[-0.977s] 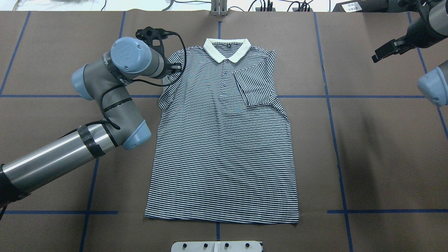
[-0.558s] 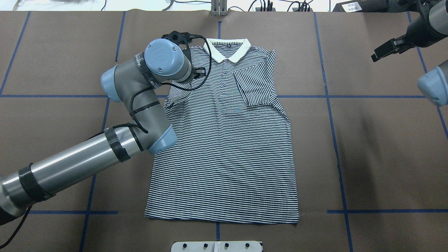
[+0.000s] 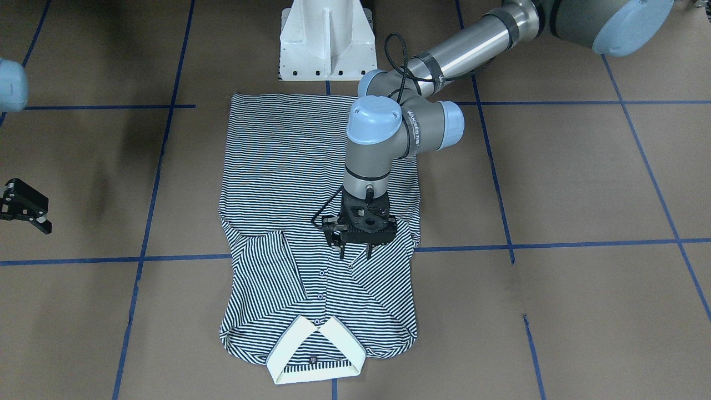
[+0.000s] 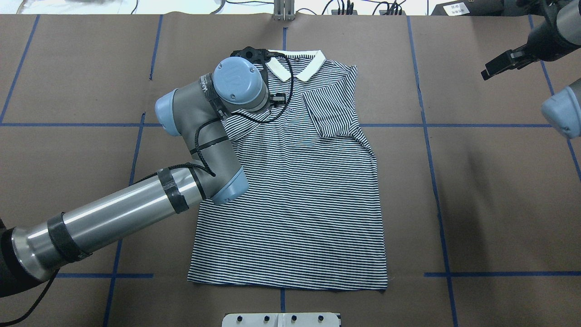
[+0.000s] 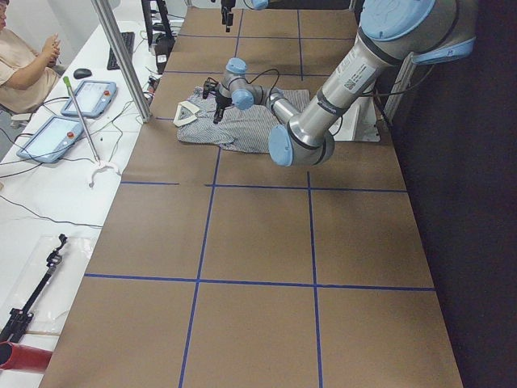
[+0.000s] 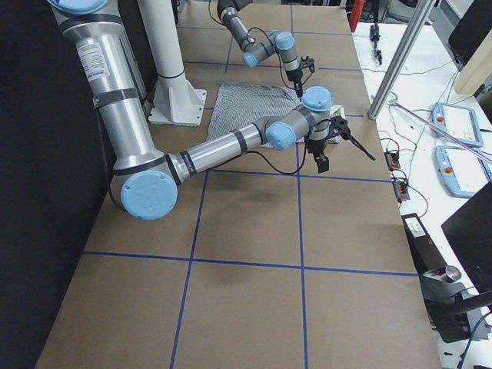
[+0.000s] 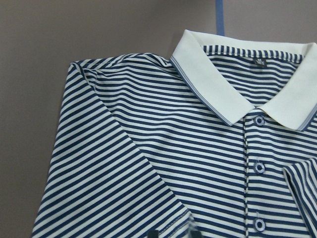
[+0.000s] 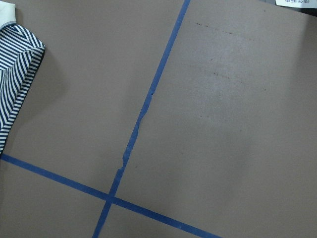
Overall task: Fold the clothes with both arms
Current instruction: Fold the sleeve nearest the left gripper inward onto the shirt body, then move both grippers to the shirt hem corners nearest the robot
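The striped polo shirt [image 4: 295, 204] lies flat, front up, with its cream collar [image 4: 313, 63] at the far side of the table. Its sleeve on my right side [image 4: 331, 113] is folded in over the chest. My left gripper [image 3: 355, 255] stands over the chest beside the placket and is opening to release the other sleeve [image 3: 383, 283], which lies folded inward. The left wrist view shows that sleeve's hem [image 7: 124, 218] at the fingertips, below the collar [image 7: 213, 84]. My right gripper [image 3: 45, 216] is open and empty, off the shirt at the far right [image 4: 484, 75].
The white pedestal base [image 3: 328, 44] stands at the shirt's hem edge. Blue tape lines [image 4: 426, 136] cross the brown table cover. A metal post [image 4: 283, 11] and cables [image 4: 345, 7] sit at the far edge. An operator [image 5: 24, 65] sits beyond the table.
My left arm has swung right from beside the shirt to over its chest, carrying the sleeve inward with it. The right arm has barely moved.
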Controlling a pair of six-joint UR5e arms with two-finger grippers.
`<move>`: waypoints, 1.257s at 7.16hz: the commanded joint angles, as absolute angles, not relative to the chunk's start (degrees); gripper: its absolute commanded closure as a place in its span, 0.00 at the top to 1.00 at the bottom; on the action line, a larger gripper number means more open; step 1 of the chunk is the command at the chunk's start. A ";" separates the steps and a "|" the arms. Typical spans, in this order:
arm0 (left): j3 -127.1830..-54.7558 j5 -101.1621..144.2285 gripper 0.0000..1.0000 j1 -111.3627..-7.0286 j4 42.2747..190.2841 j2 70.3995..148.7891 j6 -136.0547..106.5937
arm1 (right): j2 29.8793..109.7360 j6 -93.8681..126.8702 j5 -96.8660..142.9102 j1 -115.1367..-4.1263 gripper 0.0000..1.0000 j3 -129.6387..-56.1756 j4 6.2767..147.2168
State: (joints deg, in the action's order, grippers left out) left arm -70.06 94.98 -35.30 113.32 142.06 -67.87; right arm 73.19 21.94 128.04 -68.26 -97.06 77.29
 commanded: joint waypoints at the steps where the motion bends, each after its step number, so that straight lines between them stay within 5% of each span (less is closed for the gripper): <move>1: -76.34 97.55 1.00 -35.33 112.85 138.63 -65.24 | 73.21 31.41 127.62 -64.54 1.00 -100.96 77.26; 6: -98.75 97.73 1.00 -34.37 110.74 121.93 -61.43 | 77.24 70.32 107.45 -37.16 1.00 -118.54 77.78; 9: -112.29 96.42 1.00 -25.79 110.83 109.20 -71.05 | 82.77 90.57 86.89 -15.88 0.91 -123.04 77.96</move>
State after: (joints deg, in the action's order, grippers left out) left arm -107.48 97.17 -29.90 110.75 114.16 -65.77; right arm 80.52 83.50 94.19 -23.61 -121.57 77.91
